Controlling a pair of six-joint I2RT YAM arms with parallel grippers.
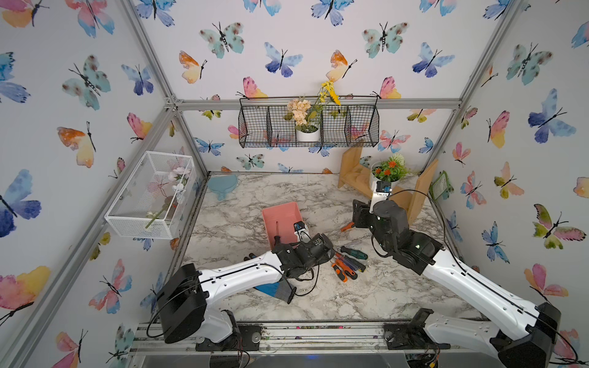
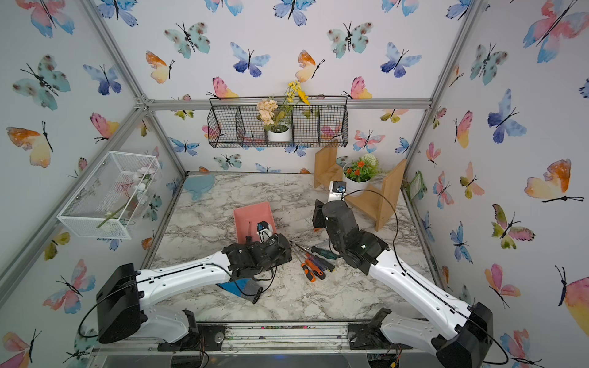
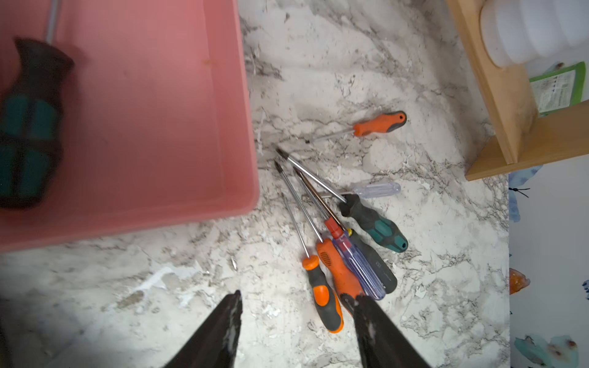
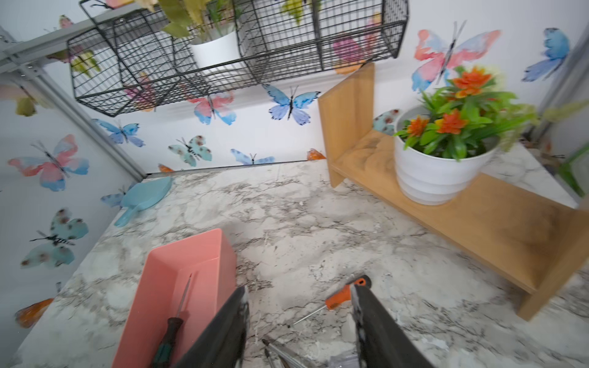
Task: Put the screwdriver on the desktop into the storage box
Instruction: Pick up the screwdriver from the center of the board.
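Left gripper (image 3: pixel 298 296) first: its wrist camera has both dark fingers spread wide with nothing between them, hanging over the desktop (image 3: pixel 318 63) just off a corner of the storage box (image 3: pixel 250 143). Right gripper (image 4: pixel 299 288) tells the same story on its own camera, jaws well apart and empty. Neither top view helps here, since each arm's wrist covers its fingers from above. Now the tools! One green-handled screwdriver (image 3: pixel 30 127) lies inside the pink box, blurred on the left wrist camera and sharper from the right wrist, where its thin shaft runs along the box floor. Both top views confirm it is in there. Beside the box, on the marble, sits the heap of screwdrivers (image 3: pixel 344 255): orange, green-black and blue-clear handles, shafts crossing, tips pointing toward the box. Only the left wrist camera lays that pile out in full, plus a small clear-handled screwdriver (image 3: pixel 376 189) right against the green-black handle; the right wrist catches just a few tips at its edge. An orange screwdriver (image 4: pixel 341 296) lies alone, apart from the heap, just beyond the right gripper's fingers; in a top view only its handle end peeks past the right arm. Wooden shelf (image 4: pixel 478 216) and potted plant (image 4: pixel 446 153) fill the right wrist's far side.
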